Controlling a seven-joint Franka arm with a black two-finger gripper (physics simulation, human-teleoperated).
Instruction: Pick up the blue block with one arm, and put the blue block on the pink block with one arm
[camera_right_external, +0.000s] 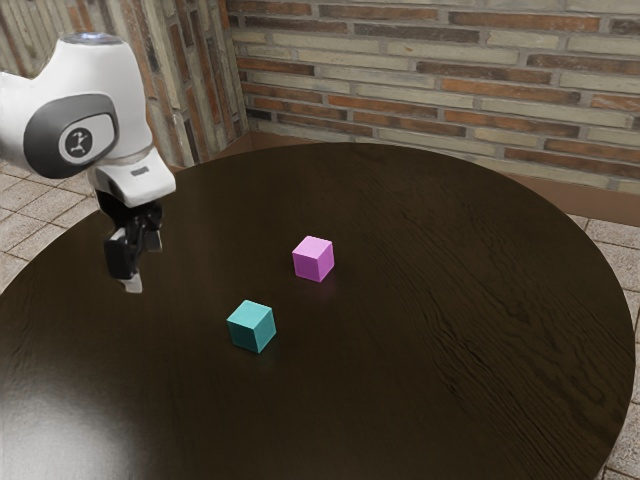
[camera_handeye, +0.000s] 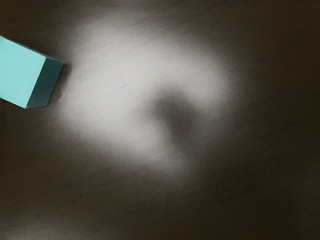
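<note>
The jaws hang over the left side of the round dark worktop (camera_right_external: 470, 300), pointing down and clear of its surface; they hold nothing, and from this angle I cannot tell how far apart they stand. The blue block (camera_right_external: 251, 326) sits on the worktop to the right of the jaws and a little nearer, well apart from them, and in the wrist view the blue block (camera_handeye: 25, 72) lies off to one side of the hand. The pink block (camera_right_external: 313, 258) rests near it, farther back and to the right, with a gap between the two.
</note>
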